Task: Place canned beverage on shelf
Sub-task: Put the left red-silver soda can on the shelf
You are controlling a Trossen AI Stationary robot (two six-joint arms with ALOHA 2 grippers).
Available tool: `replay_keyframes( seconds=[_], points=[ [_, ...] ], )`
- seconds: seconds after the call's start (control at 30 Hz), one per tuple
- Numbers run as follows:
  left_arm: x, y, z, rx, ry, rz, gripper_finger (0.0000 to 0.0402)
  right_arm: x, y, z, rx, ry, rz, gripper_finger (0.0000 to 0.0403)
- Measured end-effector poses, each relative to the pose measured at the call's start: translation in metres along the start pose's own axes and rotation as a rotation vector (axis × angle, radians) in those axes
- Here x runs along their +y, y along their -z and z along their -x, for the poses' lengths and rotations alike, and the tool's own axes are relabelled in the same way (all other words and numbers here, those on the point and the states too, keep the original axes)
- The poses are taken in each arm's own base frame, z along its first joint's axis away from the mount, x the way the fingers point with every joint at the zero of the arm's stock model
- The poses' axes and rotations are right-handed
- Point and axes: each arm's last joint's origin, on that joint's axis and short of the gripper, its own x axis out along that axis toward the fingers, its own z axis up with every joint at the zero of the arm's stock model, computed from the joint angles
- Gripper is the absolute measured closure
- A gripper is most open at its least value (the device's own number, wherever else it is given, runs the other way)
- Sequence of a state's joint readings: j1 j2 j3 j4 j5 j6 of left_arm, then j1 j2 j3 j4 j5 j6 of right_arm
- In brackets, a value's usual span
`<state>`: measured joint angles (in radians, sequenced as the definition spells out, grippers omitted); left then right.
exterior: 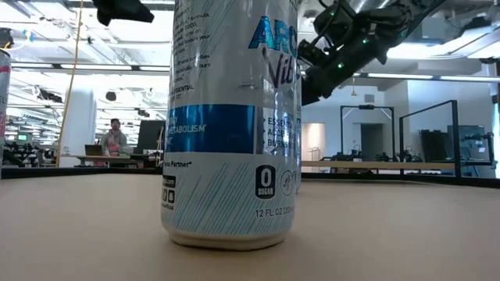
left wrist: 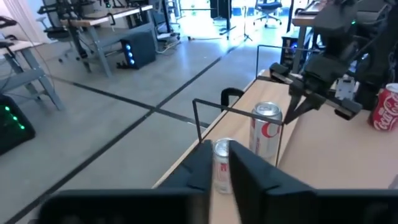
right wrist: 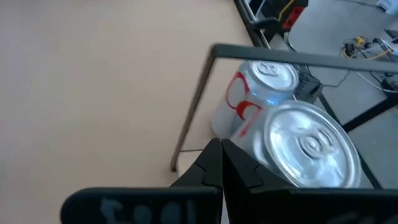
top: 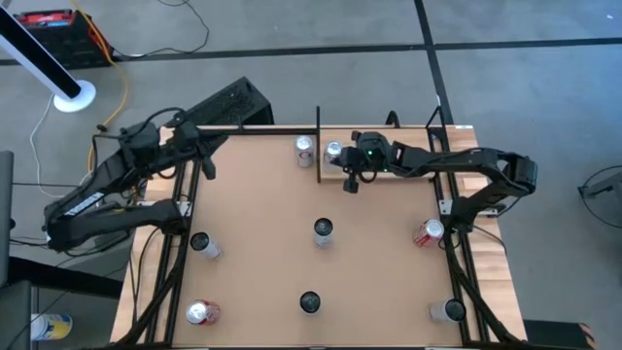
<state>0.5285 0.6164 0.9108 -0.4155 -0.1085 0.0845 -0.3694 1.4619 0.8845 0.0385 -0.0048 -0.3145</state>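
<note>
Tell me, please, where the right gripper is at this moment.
In the high view, the right gripper is at the table's far edge, over the shelf, beside two silver cans.

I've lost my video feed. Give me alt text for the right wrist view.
The right gripper, fingers shut, hovers beside two silver aluminium cans: a plain-topped silver can close up, a red-lettered silver can behind it. A thin black metal rod frame stands on the tan tabletop alongside.

Blue-white can (exterior: 230,125): "0 SUGAR", "12 FL OZ". Red can (left wrist: 387,107): Coca-Cola script.
</note>
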Motion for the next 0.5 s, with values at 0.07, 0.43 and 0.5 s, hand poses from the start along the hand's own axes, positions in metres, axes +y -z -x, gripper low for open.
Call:
replay_keyframes(
  seconds=[0.07,0.43,0.5],
  points=[
    [0.0,0.0,0.002,-0.007,0.011,0.002,0.0393,-0.003,0.001,0.0,0.0,0.008,-0.004,0.0381],
    [0.0,0.0,0.002,-0.004,0.015,0.004,0.0401,-0.021,0.006,0.001,0.008,0.062,-0.035,0.0381],
    [0.0,0.0,0.002,-0.004,0.015,0.011,0.0401,-0.024,0.007,0.001,0.006,0.071,-0.041,0.0381]
  ],
)
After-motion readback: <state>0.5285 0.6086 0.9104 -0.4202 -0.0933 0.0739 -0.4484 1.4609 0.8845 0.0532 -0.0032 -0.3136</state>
